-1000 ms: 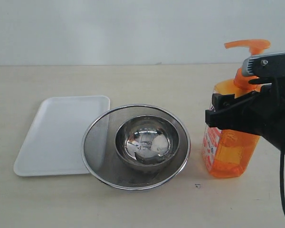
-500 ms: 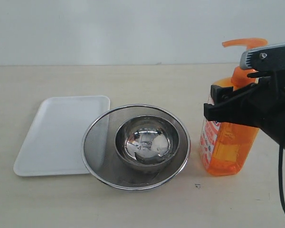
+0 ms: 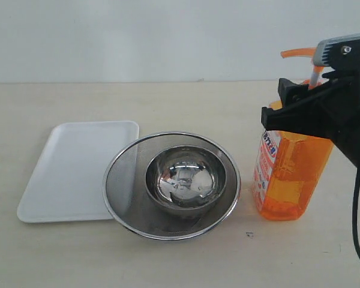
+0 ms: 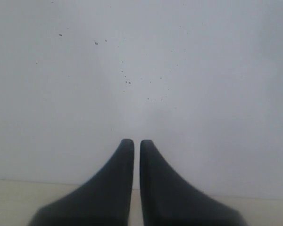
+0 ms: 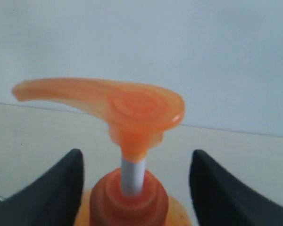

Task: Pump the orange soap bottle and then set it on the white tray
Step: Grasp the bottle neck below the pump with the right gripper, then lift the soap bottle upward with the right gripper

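Observation:
The orange soap bottle (image 3: 290,180) stands upright on the table at the right, its white-red label facing left. In the right wrist view its orange pump head (image 5: 132,106) sits raised on the white stem (image 5: 133,175). My right gripper (image 5: 137,172) is open, with one black finger on each side of the bottle's orange collar (image 5: 132,200) and a gap to it on both sides. In the exterior view this gripper (image 3: 275,115) hides the bottle's neck. The white tray (image 3: 66,174) lies at the left, bare. My left gripper (image 4: 133,143) is shut and holds nothing, facing a blank wall.
A round steel mesh sieve (image 3: 125,187) with a steel bowl (image 3: 186,180) in it sits between the tray and the bottle, its rim overlapping the tray's right edge. A black cable (image 3: 355,228) hangs from the right arm near the table's right side.
My right gripper has risen from the bottle's body to its neck. The bottle has shifted slightly to the left. The tray, sieve and bowl have not moved.

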Available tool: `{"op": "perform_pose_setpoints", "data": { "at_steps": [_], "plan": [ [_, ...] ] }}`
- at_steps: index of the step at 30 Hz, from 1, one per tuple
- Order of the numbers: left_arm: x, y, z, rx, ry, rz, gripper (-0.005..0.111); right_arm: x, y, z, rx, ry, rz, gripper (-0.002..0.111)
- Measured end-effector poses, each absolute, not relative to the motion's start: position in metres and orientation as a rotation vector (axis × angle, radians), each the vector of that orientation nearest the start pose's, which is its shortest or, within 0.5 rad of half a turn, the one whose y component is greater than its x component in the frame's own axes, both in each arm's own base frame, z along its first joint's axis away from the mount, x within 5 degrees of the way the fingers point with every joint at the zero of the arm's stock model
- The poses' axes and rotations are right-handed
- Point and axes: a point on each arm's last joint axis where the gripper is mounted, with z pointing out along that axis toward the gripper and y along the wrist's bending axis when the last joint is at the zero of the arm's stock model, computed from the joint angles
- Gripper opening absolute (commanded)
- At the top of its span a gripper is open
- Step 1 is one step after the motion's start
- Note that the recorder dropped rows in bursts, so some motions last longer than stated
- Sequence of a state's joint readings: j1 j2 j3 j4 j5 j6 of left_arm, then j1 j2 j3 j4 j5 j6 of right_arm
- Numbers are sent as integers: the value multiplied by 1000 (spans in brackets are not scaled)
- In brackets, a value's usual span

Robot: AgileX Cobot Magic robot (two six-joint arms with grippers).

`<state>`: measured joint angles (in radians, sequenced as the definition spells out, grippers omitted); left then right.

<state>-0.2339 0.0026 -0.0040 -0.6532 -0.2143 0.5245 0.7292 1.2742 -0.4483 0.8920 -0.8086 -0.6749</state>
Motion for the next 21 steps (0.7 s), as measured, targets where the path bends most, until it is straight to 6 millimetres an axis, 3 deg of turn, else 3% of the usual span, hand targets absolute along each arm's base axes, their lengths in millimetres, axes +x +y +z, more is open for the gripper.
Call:
{"op": "perform_pose_setpoints", "data": {
  "at_steps": [2, 3, 21],
  "plan": [
    [54, -1, 230, -34, 1316, -214, 5, 205, 115, 239, -152, 1705, 69, 2],
    [54, -1, 230, -34, 1316, -214, 5, 204, 116, 239, -153, 1705, 73, 0],
    [54, -1, 230, -34, 1316, -214, 5, 208, 123, 245, -158, 1709, 141, 1]
  ]
}}
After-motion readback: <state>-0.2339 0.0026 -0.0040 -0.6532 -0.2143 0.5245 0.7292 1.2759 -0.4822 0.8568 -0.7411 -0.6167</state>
